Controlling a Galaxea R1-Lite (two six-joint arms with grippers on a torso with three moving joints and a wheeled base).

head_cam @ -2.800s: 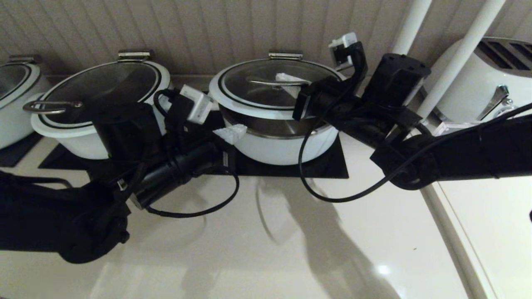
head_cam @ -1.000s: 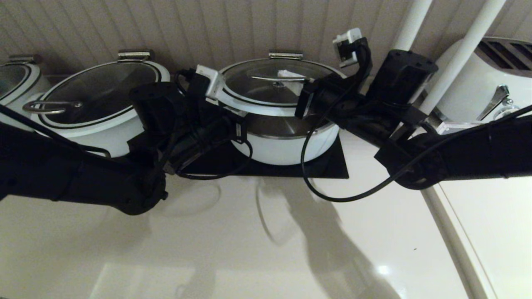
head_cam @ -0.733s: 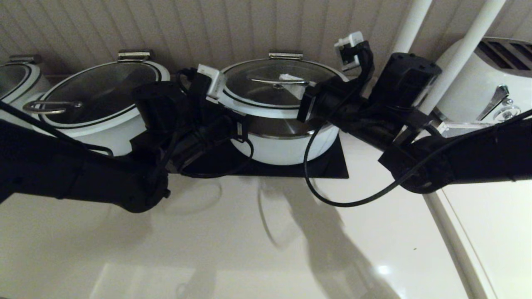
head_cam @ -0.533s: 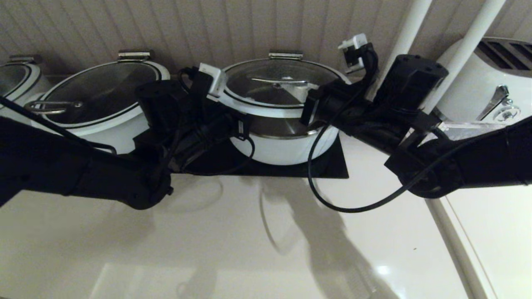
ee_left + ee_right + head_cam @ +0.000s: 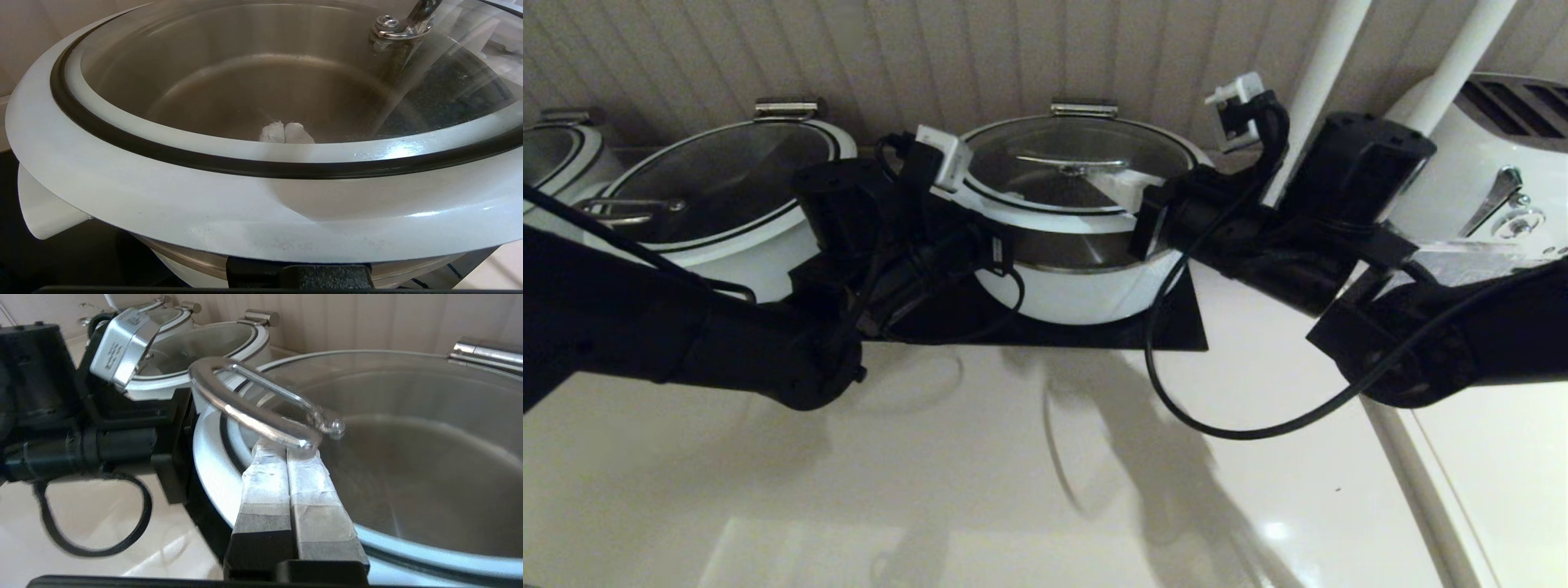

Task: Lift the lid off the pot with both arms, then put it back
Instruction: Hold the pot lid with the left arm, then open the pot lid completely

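Black mat (image 5: 1168, 322) on beige counter (image 5: 980, 474)

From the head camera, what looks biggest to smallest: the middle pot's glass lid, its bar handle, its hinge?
1. lid, by far.
2. bar handle, long but thin.
3. hinge, shorter and stubbier. These two are close, and the hinge sits farther back, so that order is unsure.

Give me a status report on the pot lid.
Left claw shut, under lid rim. Right claw shut, beneath bar handle. Lid front tilted up off pot.
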